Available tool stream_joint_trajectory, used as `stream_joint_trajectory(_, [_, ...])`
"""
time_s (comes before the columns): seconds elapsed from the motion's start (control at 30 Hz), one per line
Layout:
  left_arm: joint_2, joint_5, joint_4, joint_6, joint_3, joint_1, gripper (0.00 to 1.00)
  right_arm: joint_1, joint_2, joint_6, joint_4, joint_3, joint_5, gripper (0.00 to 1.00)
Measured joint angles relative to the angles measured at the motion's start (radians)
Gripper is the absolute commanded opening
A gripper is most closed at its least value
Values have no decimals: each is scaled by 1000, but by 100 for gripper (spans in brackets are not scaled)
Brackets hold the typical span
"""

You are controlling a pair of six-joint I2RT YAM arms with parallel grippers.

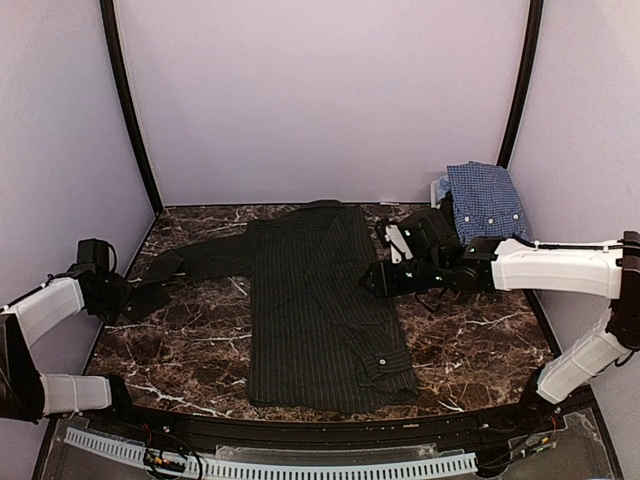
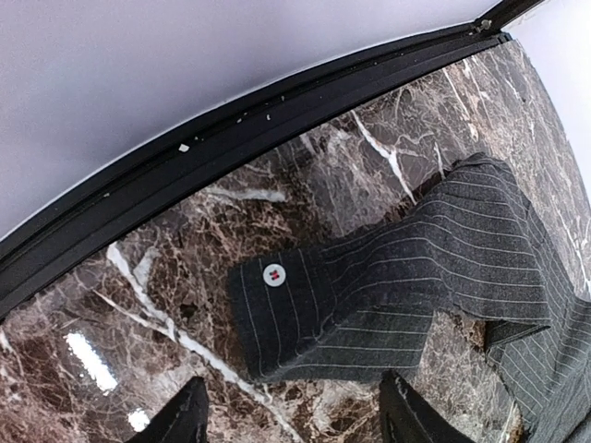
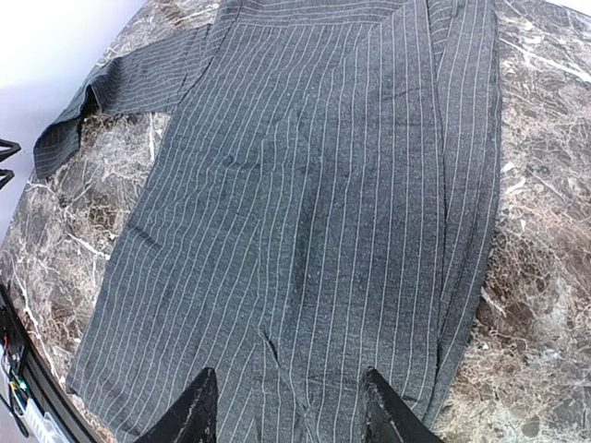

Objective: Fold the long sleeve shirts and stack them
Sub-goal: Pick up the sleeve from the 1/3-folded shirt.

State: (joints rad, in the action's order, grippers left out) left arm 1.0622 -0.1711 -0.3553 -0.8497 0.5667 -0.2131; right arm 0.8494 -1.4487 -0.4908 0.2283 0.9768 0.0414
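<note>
Top external view: the black pinstriped shirt [image 1: 320,300] lies flat mid-surface [image 1: 470,340], one side apparently folded in and the other sleeve stretched toward the left pincer [image 2: 294,406]. I judge folding barely begun, since the blue check shirt [image 1: 487,200] sits crumpled at the far right corner and nothing is stacked. Left pincer and right pincer [image 3: 288,406] both stand apart, empty; no brand or writing is readable.

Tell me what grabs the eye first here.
A black pinstriped shirt lies spread flat in the middle of the dark marble table. One sleeve stretches left, its buttoned cuff just ahead of the open left end effector. A blue-and-white check shirt sits bunched at the far right corner, behind the right arm.
</note>
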Motion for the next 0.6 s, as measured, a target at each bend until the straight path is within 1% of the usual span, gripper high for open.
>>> stream_joint_trajectory(0.2, [35,66,93,2,-69,-3,54,0,2,3,-3,-16,-5,49])
stream_joint_trajectory(0.33, [85,109,148,21,-79,-4,53,0,2,5,-4,-22,-11,49])
stream_joint_trajectory(0.6, [162,102,201,58,-79,-5,49,0,2,8,-10,-23,-23,50])
